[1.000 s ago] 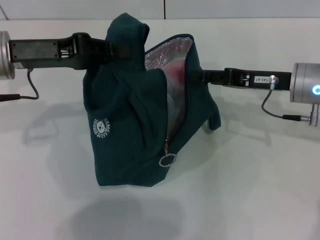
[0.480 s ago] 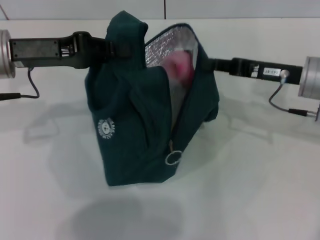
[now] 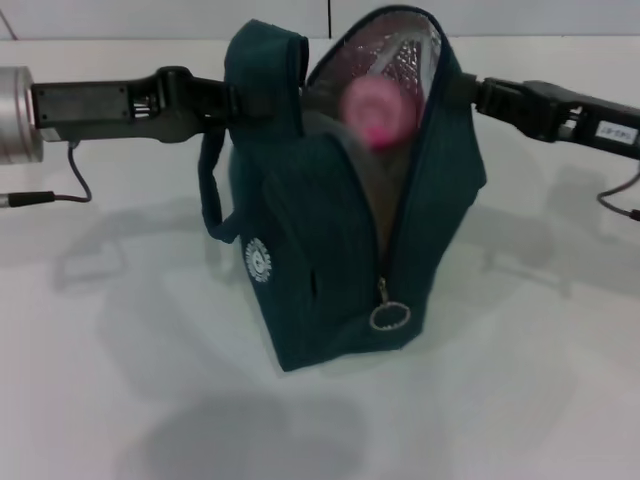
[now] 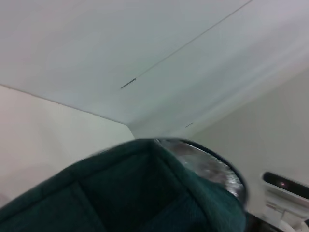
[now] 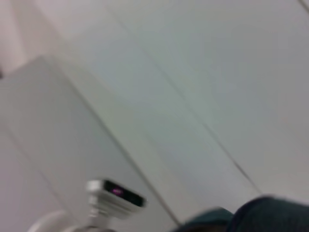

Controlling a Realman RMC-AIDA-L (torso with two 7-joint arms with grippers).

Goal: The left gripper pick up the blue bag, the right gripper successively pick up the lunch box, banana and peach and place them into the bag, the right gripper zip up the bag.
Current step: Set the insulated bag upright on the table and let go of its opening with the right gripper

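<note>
**Bag up and open, peach showing in the mouth**

I've got the blue bag (image 3: 330, 250) standing in the middle of the white surface (image 3: 520, 400), its unzipped side facing me. The left gripper (image 3: 262, 98) comes in from nine o'clock and is clamped on the bag's top loop handle (image 3: 265, 70), holding that side up; the second handle (image 3: 212, 190) hangs loose down the bag's nine o'clock side. The zipper is run down low, its ring pull (image 3: 389, 317) dangling near the bag's base at about five o'clock, and the silver lining (image 3: 400, 50) shows at the top of the opening.

The peach (image 3: 372, 110) is sitting in the mouth of the bag, just below that lining, blurred but clearly pink and round. I can't make out the lunch box or the banana inside.

The right gripper (image 3: 462, 90) reaches in from three o'clock and meets the bag's upper edge; its fingers are nearly shut and have hold of that edge.

From the left wrist camera I get the bag's rim and a strip of lining.
</note>
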